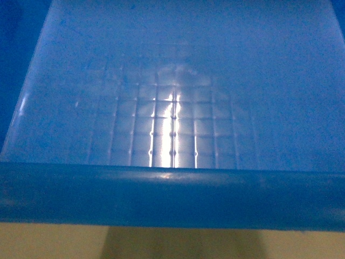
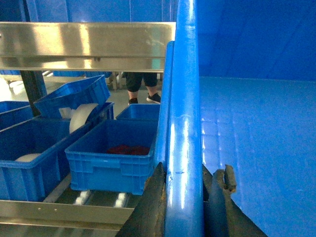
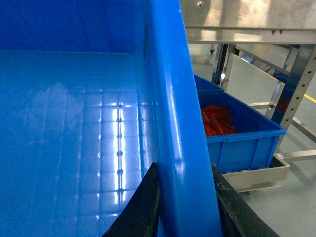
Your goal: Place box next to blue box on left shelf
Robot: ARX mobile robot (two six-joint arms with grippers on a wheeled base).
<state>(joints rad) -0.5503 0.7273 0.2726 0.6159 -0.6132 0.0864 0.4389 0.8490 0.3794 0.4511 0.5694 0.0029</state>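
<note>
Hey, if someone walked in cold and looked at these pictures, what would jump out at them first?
The big blue crate fills the head view, its grid floor glaring with reflected light. Each wrist view shows a gripper, left and right, clamped over a thick rim. Beyond the left rim sit smaller blue bins on a roller shelf, under a steel rail.

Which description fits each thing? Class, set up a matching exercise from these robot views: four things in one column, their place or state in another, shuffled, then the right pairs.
Things:
1. box
2. left gripper
3. small crate of orange parts
4. person's legs

Descriptions:
A. standing behind the shelves
B. clamped on a rolled rim
C. empty, grid floor showing
D. on the metal rack beside the held box

Pairs: 1-C, 2-B, 3-D, 4-A
</note>
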